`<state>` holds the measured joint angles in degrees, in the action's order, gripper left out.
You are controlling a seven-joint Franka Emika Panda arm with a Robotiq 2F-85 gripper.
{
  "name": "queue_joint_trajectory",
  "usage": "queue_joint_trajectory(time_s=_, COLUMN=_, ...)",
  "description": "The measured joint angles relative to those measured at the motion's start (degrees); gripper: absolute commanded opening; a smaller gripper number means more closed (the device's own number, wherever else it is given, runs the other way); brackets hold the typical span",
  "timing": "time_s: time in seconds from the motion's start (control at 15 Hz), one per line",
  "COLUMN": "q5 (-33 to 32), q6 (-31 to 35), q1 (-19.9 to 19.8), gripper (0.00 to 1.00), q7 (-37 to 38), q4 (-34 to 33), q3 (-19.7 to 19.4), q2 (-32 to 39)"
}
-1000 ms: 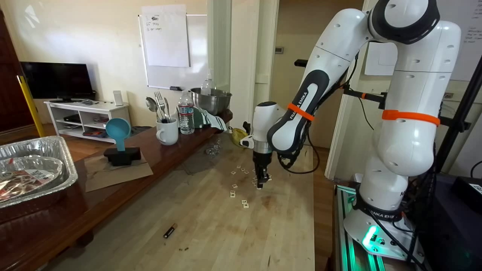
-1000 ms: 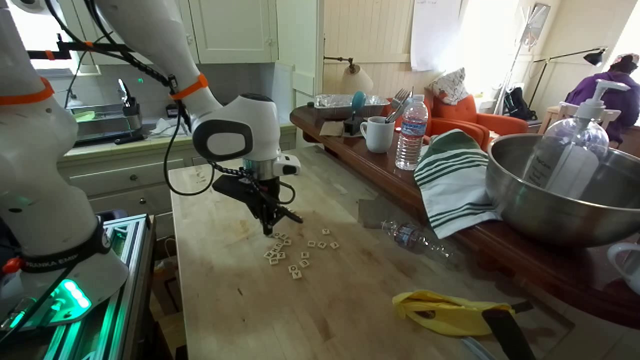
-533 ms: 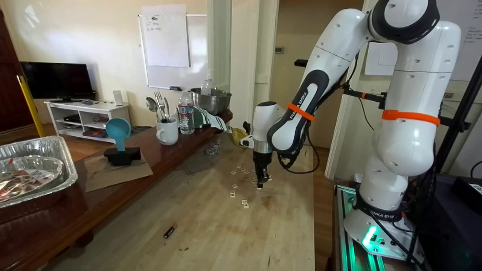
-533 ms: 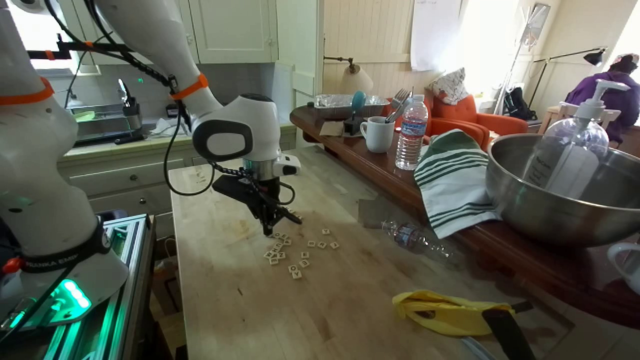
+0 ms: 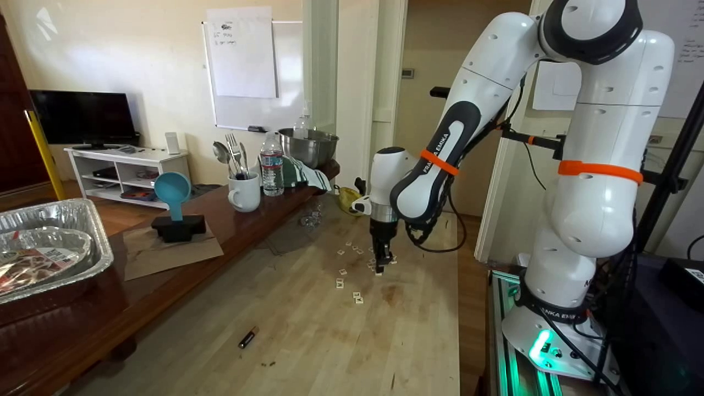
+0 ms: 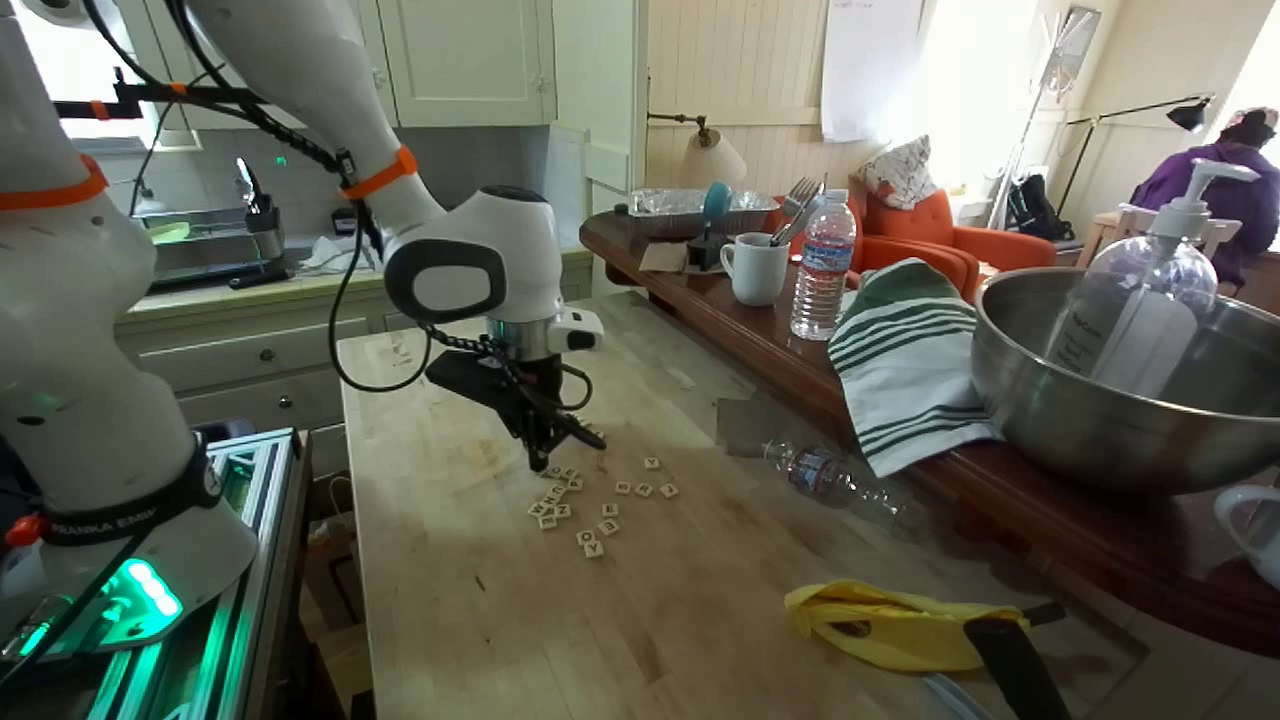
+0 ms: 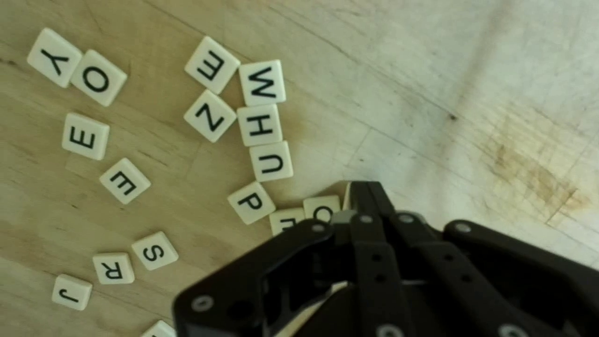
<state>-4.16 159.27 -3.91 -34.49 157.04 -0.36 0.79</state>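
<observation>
My gripper (image 7: pixel 368 192) points down at the wooden table, its two fingers pressed together. It is low over the table in both exterior views (image 5: pixel 379 269) (image 6: pixel 540 465). A pale sliver of a letter tile (image 7: pixel 346 197) shows against the left finger; the rest is hidden. Beside it lie a tile with a round letter (image 7: pixel 322 206), partly hidden, and another half-covered tile (image 7: pixel 284 220). A bent line of white tiles runs on: P (image 7: pixel 252 202), U (image 7: pixel 271 161), H (image 7: pixel 259 125) and W (image 7: pixel 262 83). E (image 7: pixel 213 64) and Z or N (image 7: pixel 210 116) lie beside them.
More tiles lie scattered, such as Y (image 7: pixel 54 57), O (image 7: pixel 98 78) and S (image 7: pixel 155 251). A battery (image 5: pixel 248 337), a clear bottle (image 6: pixel 835 480) and a yellow bag (image 6: pixel 890 625) lie on the table. A raised dark ledge (image 6: pixel 700 290) holds a mug, bottle, towel and steel bowl.
My gripper has shifted very slightly toward the line of tiles, with its fingers still together. The scattered tiles show no clear movement.
</observation>
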Motion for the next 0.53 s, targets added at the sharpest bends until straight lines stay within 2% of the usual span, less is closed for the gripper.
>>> queue_joint_trajectory(time_s=0.53, q5=-0.3, q6=2.2, q1=0.0, gripper=0.00, q7=-0.9, q4=0.1, q3=-0.9, q2=-1.6)
